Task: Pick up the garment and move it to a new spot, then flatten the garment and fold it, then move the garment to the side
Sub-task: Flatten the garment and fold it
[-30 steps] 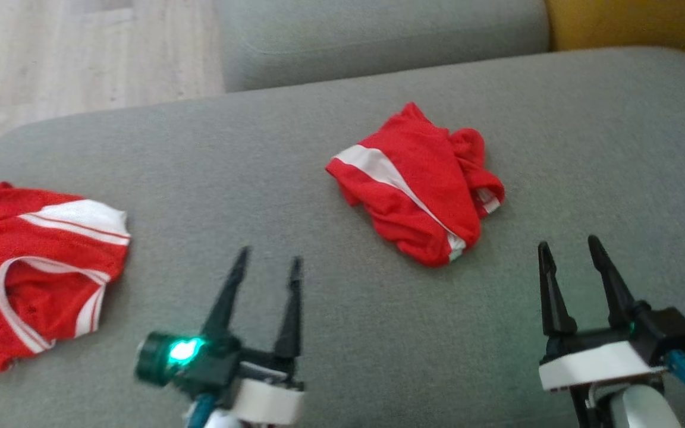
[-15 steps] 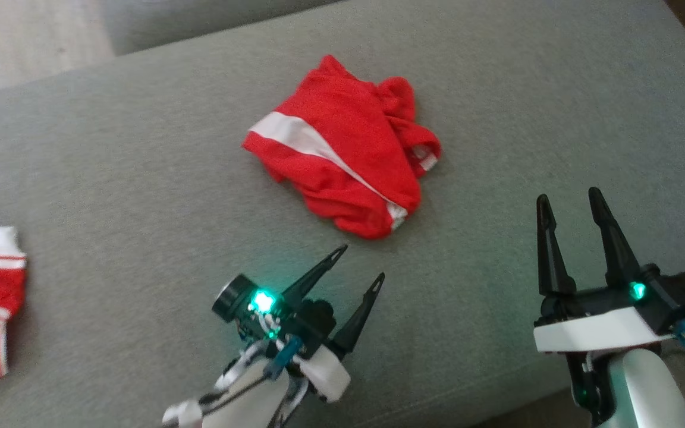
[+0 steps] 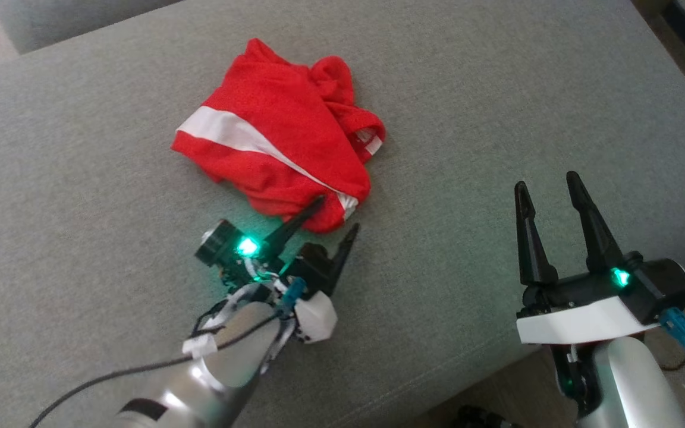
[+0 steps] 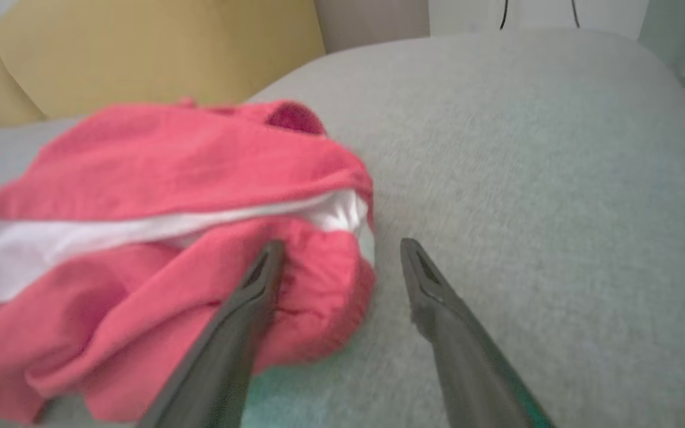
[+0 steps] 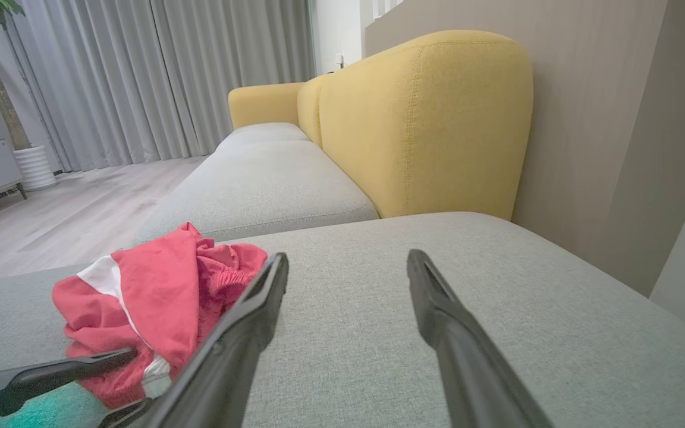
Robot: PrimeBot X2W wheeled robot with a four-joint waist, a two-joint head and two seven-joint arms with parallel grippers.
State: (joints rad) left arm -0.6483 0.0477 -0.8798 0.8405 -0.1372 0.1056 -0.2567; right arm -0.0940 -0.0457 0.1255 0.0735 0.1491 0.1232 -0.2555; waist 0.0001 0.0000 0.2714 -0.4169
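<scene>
The grey sofa cushion [image 3: 497, 119] carries the crumpled red-and-white garment [image 3: 271, 137] toward its far side. The left gripper [image 3: 338, 213] stands spread wide at the garment's near corner. The right gripper [image 3: 546, 181] hangs well apart, also spread and empty.

A broad grey fabric sofa cushion [image 3: 497, 107] carries everything; its weave is fine and even, and its far edge is rounded. One red garment [image 3: 277, 137] lies directly on it, crumpled into a loose heap toward the far left of the head view. A white stripe runs slantwise across the mesh cloth, white trim shows at the right-hand fold, and the bunched near end rests on the cushion.
</scene>
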